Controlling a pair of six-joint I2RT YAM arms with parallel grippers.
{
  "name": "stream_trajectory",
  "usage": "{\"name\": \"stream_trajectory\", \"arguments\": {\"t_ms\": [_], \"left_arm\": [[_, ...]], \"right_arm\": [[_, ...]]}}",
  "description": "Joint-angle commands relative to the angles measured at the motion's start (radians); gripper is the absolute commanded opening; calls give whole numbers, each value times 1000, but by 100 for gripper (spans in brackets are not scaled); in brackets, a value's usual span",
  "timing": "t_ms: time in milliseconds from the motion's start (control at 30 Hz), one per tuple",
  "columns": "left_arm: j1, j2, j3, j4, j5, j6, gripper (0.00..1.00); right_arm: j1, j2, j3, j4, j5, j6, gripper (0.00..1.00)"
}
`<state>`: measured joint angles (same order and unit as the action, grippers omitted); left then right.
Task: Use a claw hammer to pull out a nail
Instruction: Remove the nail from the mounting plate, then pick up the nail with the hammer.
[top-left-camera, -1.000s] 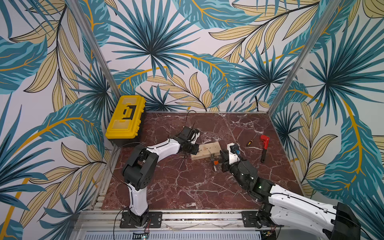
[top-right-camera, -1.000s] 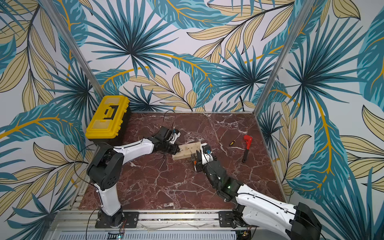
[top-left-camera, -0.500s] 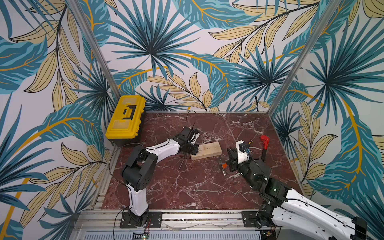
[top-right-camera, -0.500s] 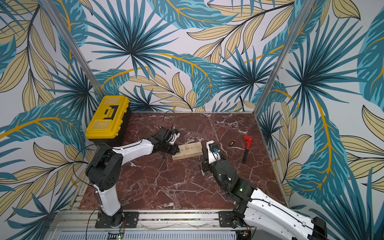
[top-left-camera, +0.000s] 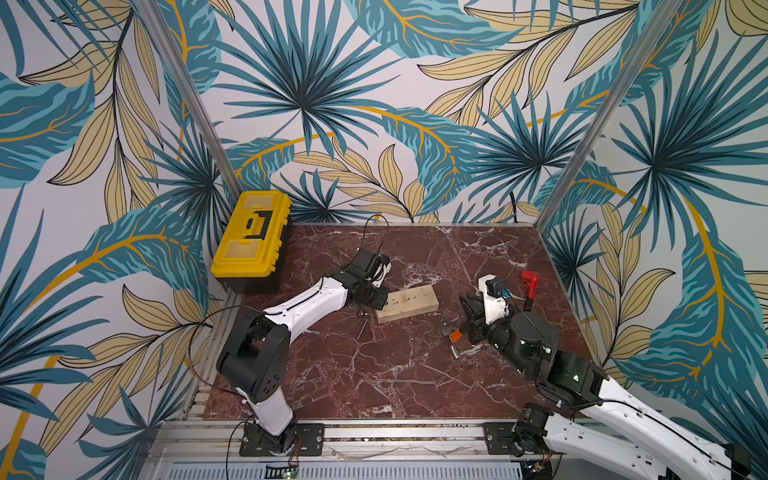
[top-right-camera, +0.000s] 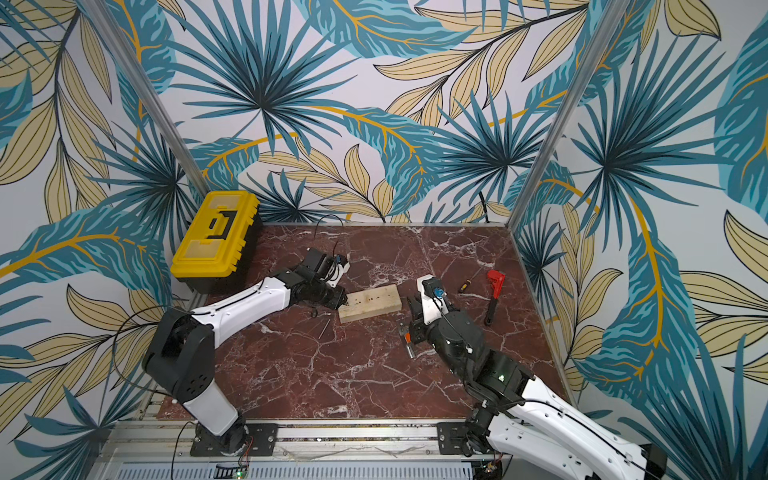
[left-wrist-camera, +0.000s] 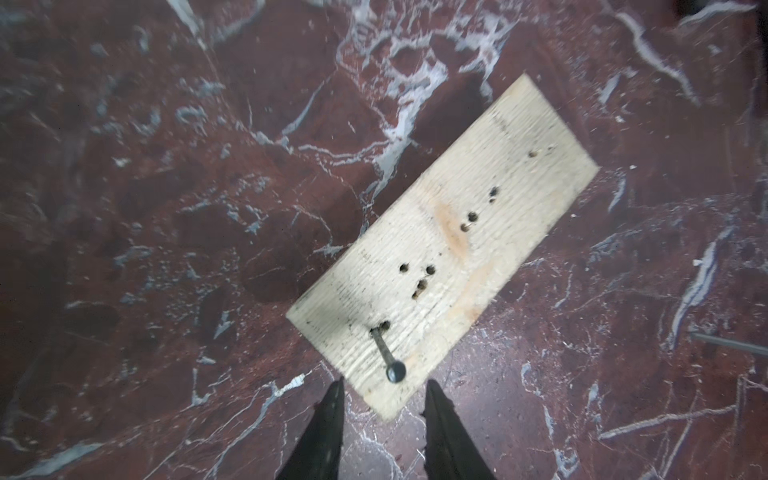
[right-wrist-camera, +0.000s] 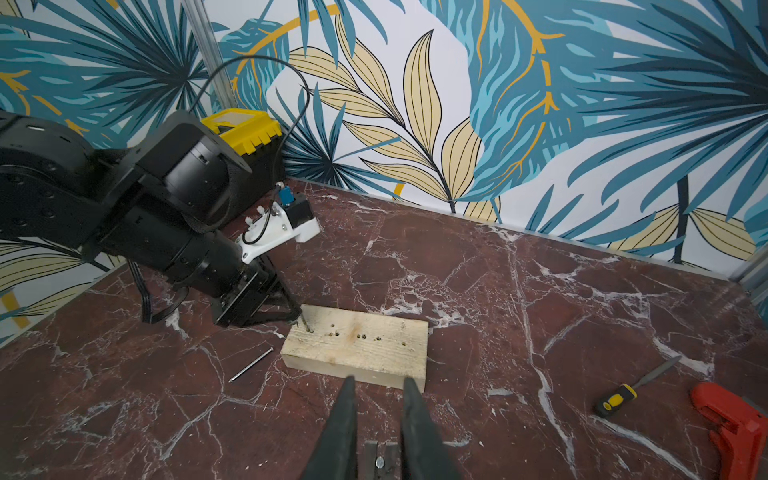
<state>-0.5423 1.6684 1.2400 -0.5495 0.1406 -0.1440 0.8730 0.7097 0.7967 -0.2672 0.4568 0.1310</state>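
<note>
Hammer's in the right gripper, nail isn't out of the block yet

Both top views: the right gripper (top-left-camera: 467, 328) is pinching the hammer (top-left-camera: 456, 334) by the handle, head poking out near the block's (top-left-camera: 408, 302) right end, not touching it, arm stretched low over the table (top-left-camera: 374, 374). The yellow toolbox (top-left-camera: 249, 237) back left is closed, so no idea what's inside. Left wrist: left gripper (left-wrist-camera: 385, 381) fingers spread, empty, bent nail (left-wrist-camera: 384, 349) just ahead of the tips. Right wrist: fingers close together, hammer barely visible.

Yellow toolbox (top-left-camera: 250, 237); red wrench (top-left-camera: 528, 278); pale wood block (top-left-camera: 409, 301); red-brown white-veined marble table (top-left-camera: 353, 374); orange-shafted claw hammer (top-left-camera: 456, 335).
</note>
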Motion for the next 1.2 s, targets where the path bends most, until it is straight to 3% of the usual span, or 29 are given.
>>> {"name": "stream_trajectory", "arguments": {"t_ms": [0,167,400,667,933,1167], "left_arm": [[-15,-65,13,-15,-7,30,34],[-61,-194,-76,29,-31,31,34],[-100,-451,-361,233,3,27,37],[-176,-690,-585,383,54,-13,41],[-256,-751,-666,393,67,45,43],[-307,-716,-644,392,87,95,44]], "right_arm": [[0,12,54,-4,-50,36,0],[-2,30,96,-5,-99,66,0],[-6,122,237,-110,-173,142,0],[-78,211,370,-170,-375,280,0],[-183,239,363,-81,-588,427,0],[-193,228,357,-61,-597,448,0]]}}
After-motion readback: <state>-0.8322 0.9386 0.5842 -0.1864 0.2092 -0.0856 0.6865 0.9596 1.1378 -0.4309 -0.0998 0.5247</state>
